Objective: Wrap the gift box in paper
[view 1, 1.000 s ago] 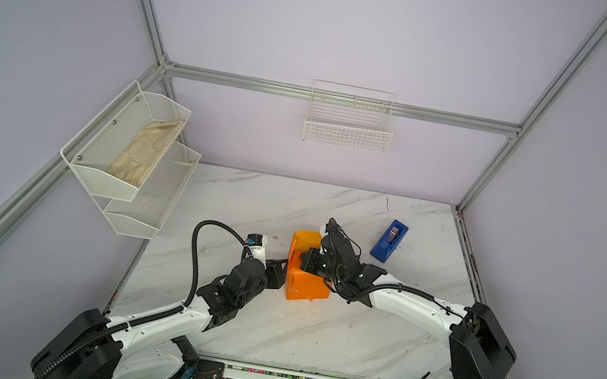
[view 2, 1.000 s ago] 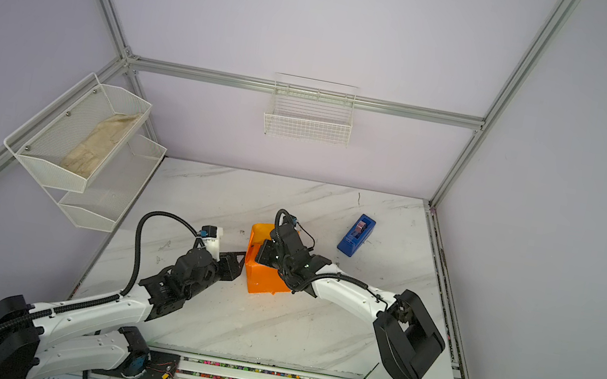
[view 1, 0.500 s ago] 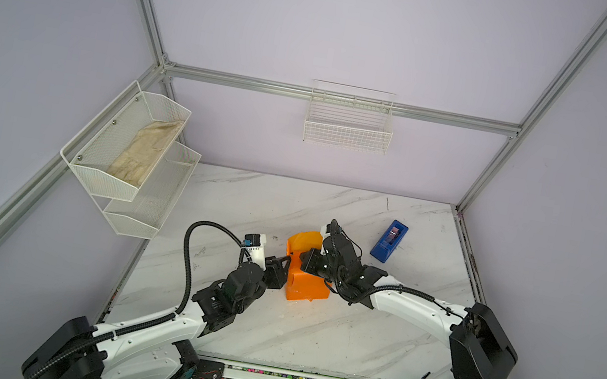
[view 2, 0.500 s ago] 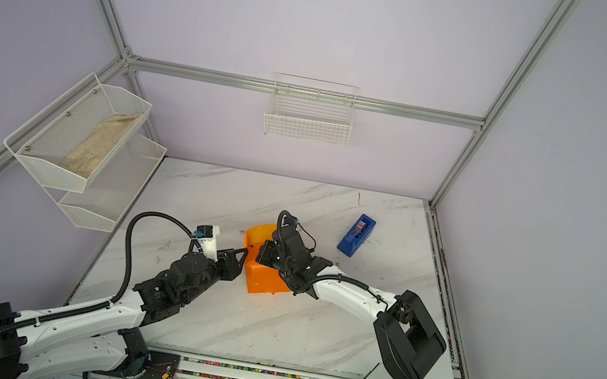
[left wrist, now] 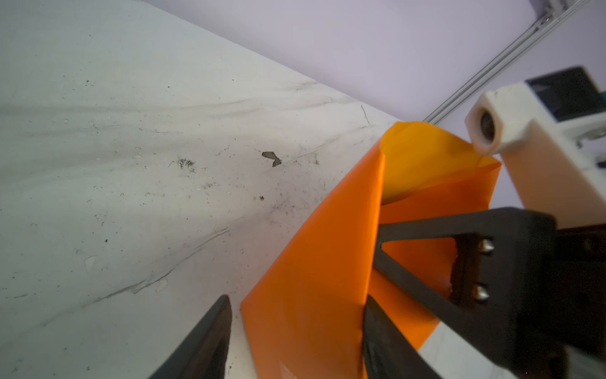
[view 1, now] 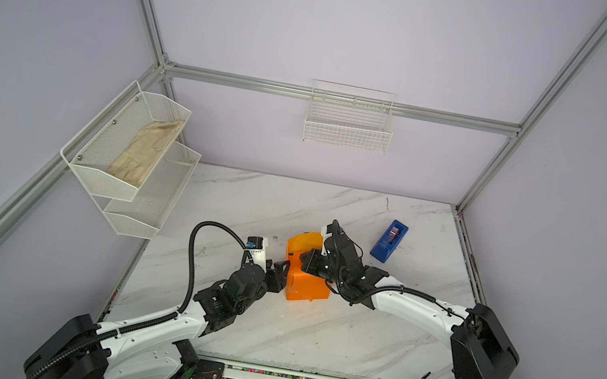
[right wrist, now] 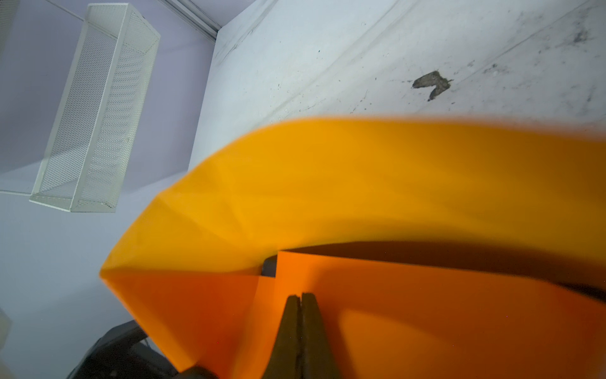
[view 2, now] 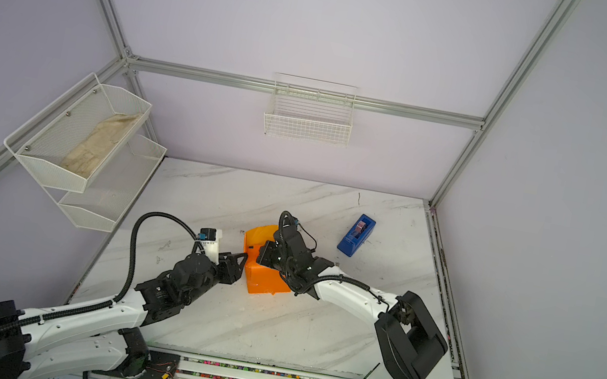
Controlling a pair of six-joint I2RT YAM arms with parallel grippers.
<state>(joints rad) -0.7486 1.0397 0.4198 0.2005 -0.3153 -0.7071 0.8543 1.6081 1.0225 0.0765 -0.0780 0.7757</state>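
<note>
Gift box: covered by the paper in every view. A small dark patch shows in a gap between two folds in the right wrist view; whether that is the box cannot be told.
Paper [view 1: 304,283] [view 2: 264,280]: an orange sheet folded into a boxy bundle near the middle of the worktop [view 1: 309,339], between the two pincers. One flap stands up at the far end and curls over, showing a lighter yellow-orange face [right wrist: 360,180].
Left pincer [view 1: 280,275] [left wrist: 296,298]: fingers spread, at the bundle's left side. In the left wrist view an upright fold of paper [left wrist: 314,279] stands between the two fingers, with a visible gap at one finger [left wrist: 210,334].
Right pincer [view 1: 307,260] [right wrist: 300,297]: fingers pressed together, with nothing seen between them. The tips are on the bundle's upper face, below the curling flap.
Tape dispenser [view 1: 389,241] [view 2: 356,235]: blue, lying on the worktop beyond the right arm, well apart from the bundle.
Mesh shelf [view 1: 113,182]: white, two tiers, fixed to the left wall. A beige cloth [view 1: 143,154] lies in the upper tier.
Wire basket [view 1: 346,135]: white, hanging from the rail on the back wall.
</note>
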